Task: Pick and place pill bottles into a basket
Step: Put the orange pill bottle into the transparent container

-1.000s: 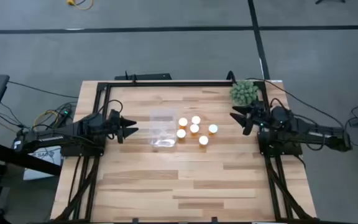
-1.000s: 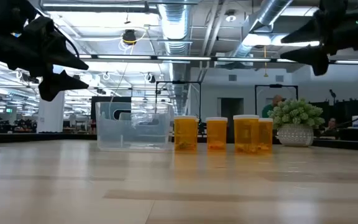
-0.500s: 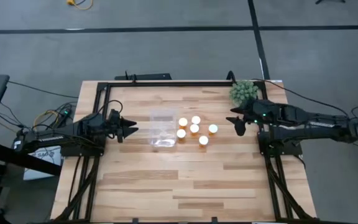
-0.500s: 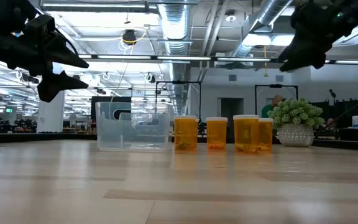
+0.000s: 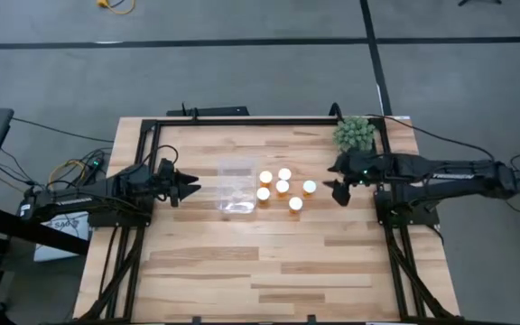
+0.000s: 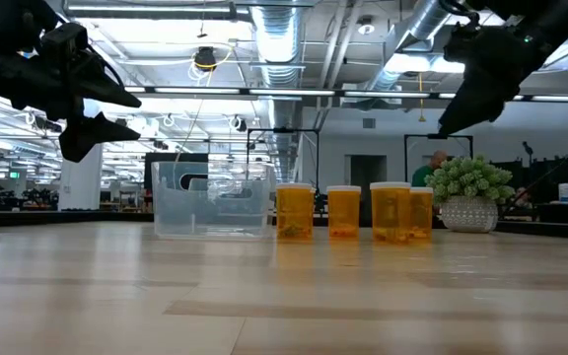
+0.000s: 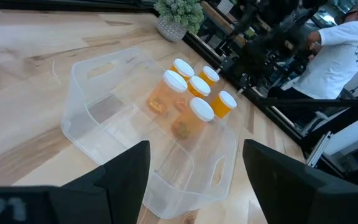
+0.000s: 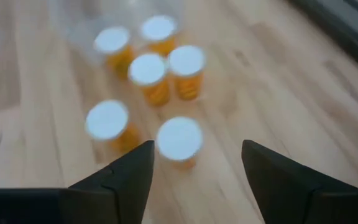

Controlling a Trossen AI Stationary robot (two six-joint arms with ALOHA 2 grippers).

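Six orange pill bottles with white caps (image 5: 283,187) stand upright on their bases on the wood table, just right of the clear basket (image 5: 236,190). They also show in the low view (image 6: 343,212) and the right wrist view (image 8: 146,68). The basket (image 6: 211,200) rests on its bottom. My right gripper (image 5: 336,183) is open, above the table just right of the bottles, fingers slanting down toward them (image 8: 197,168). My left gripper (image 5: 188,188) is open and hovers left of the basket (image 7: 194,168).
A green potted plant (image 5: 355,134) stands at the table's far right corner, close behind my right arm. A black frame (image 5: 242,121) runs along the table's edges. A person (image 7: 347,43) shows beyond the table's right side.
My right gripper has gone toward the table's left edge, toward the pill bottles, and has tipped so that its fingers slant down. The bottles and the basket have stayed in place.
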